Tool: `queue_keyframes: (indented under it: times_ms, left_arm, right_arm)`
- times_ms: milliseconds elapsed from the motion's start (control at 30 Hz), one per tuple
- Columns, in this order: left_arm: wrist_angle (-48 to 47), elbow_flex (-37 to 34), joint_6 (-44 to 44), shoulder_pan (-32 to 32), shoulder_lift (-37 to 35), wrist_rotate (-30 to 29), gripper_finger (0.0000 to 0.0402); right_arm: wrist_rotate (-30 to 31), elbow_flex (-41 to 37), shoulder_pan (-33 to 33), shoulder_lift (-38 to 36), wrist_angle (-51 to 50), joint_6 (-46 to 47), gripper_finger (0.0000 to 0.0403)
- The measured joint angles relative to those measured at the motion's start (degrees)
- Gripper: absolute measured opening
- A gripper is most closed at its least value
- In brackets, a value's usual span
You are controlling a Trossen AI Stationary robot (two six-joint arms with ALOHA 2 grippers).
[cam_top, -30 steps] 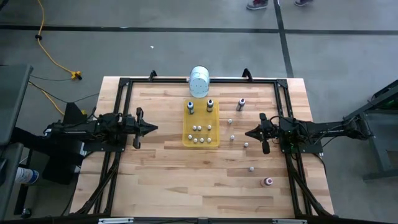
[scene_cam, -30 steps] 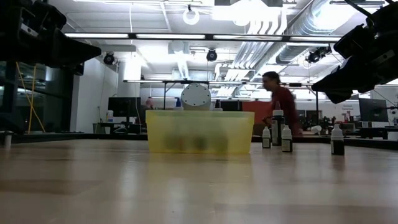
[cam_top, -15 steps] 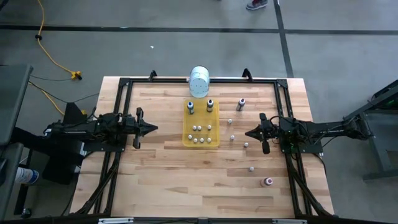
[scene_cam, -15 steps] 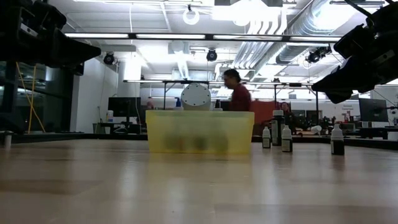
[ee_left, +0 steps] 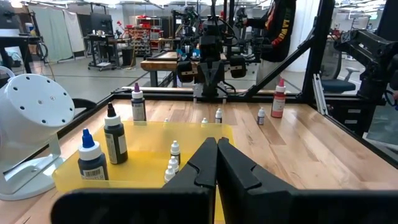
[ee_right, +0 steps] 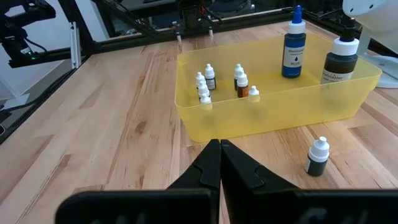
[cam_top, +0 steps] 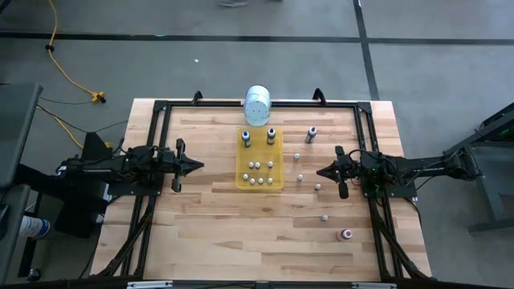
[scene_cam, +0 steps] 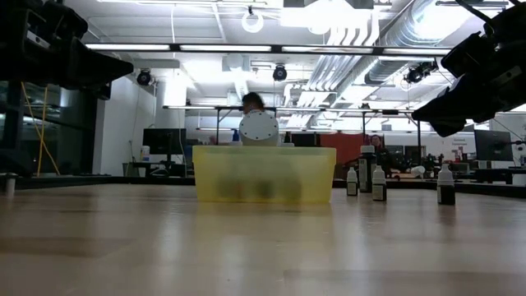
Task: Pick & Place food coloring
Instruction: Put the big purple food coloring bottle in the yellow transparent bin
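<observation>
Yellow plastic marks the tray (cam_top: 259,183) at the middle of the wooden counter (cam_top: 209,225) from above. Several food coloring bottles (cam_top: 261,166) stand inside it; others (cam_top: 324,217) lie scattered between tray and right arm. Left pincer (cam_top: 197,166) and right pincer (cam_top: 320,171) hover on either side, both clenched and empty.

At counter height, three small bottles (scene_cam: 378,183) stand upright beside the tray.

Past the left wrist, a white container (ee_left: 34,124) sits beside the tray.

Past the right wrist, one loose bottle (ee_right: 317,156) stands just outside the tray wall. It looks light, stiff, smooth and easily tipped; gripping the body below the cap seems safest.
</observation>
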Motion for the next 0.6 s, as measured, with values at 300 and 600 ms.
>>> queue_keyframes:
  times_ms: [300,600]
  left_arm:
    - [0.0,0.0,0.0,0.0,0.0,-0.01,0.0]
    - [-0.02,0.0,-0.02,0.0,0.0,-0.02,0.0]
  right_arm:
    - [0.31,0.0,0.0,0.0,0.06,-0.01,0.0]
    - [-0.18,1.49,-0.42,0.22,2.58,0.35,0.0]
